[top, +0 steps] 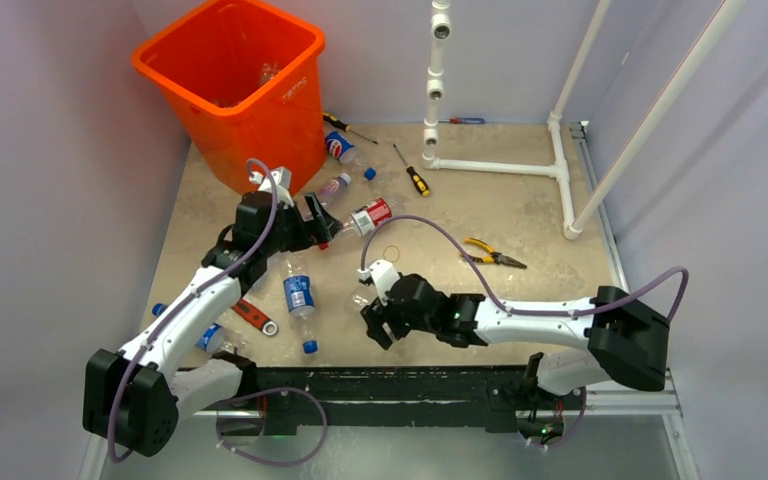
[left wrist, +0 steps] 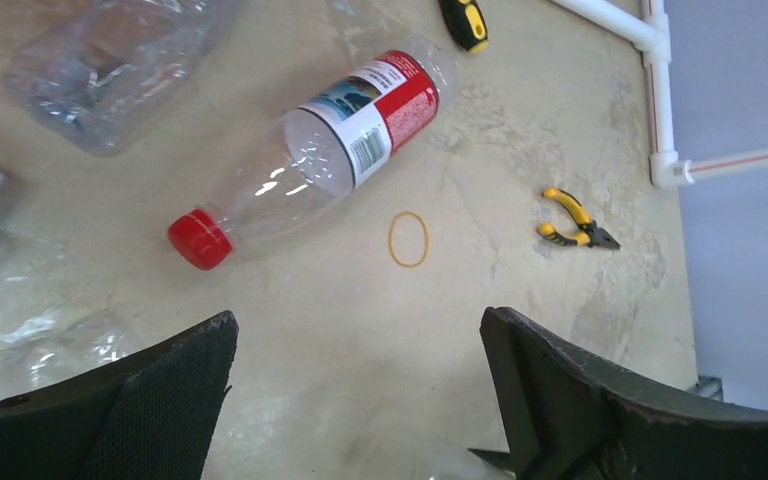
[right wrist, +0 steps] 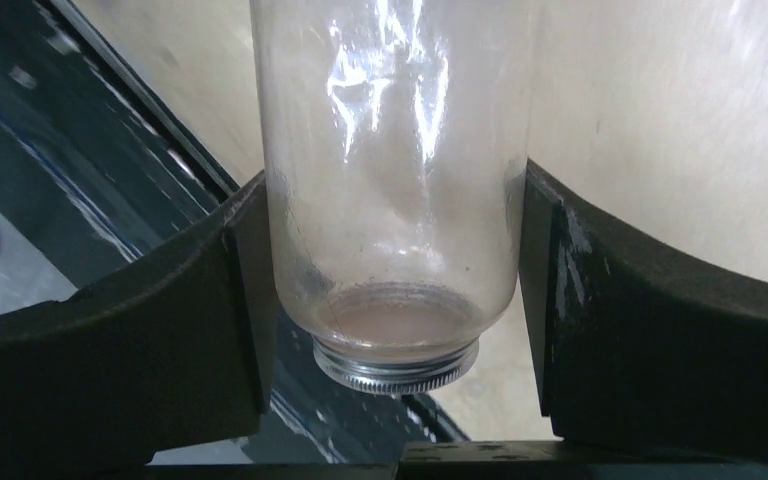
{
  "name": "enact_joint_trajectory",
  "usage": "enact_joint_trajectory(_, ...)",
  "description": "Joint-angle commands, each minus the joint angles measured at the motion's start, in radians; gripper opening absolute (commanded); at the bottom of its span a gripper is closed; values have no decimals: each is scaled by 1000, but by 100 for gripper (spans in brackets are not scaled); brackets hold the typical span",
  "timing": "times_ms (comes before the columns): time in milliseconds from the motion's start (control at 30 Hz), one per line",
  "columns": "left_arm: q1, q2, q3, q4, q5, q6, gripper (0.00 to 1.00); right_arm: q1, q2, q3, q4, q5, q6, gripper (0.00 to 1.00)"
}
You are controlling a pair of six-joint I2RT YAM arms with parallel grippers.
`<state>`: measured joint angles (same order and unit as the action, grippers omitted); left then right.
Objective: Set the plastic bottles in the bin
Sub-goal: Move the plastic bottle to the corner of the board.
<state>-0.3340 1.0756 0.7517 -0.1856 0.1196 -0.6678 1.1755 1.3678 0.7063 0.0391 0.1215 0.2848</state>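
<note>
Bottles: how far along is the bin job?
Done: some clear plastic shows inside the bin, count unclear. In hand: right gripper is closed on a clear bottle; left gripper is open near the red-capped bottle, not gripping. Remaining: at least five bottles on the table, including the blue-labelled bottle.

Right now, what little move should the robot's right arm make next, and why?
Probably raise the clear plastic bottle a little above the beige table. The right gripper has its black fingers touching both sides of the bottle, so it looks gripped, and the tall orange plastic bin stands at the far left corner.
</note>
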Motion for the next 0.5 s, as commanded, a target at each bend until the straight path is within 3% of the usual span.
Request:
enact_joint_trajectory(0,-14,54,-7,73,165,34,91,-8,-12,-33,-25,0,87,68)
enact_joint_trajectory(233,-113,137,19,57,146,42,90,-8,94,4,-71,58,98,71)
enact_joint_trajectory(467,-126,180,44,15,103,48,90,-8,100,25,-116,92,142,88)
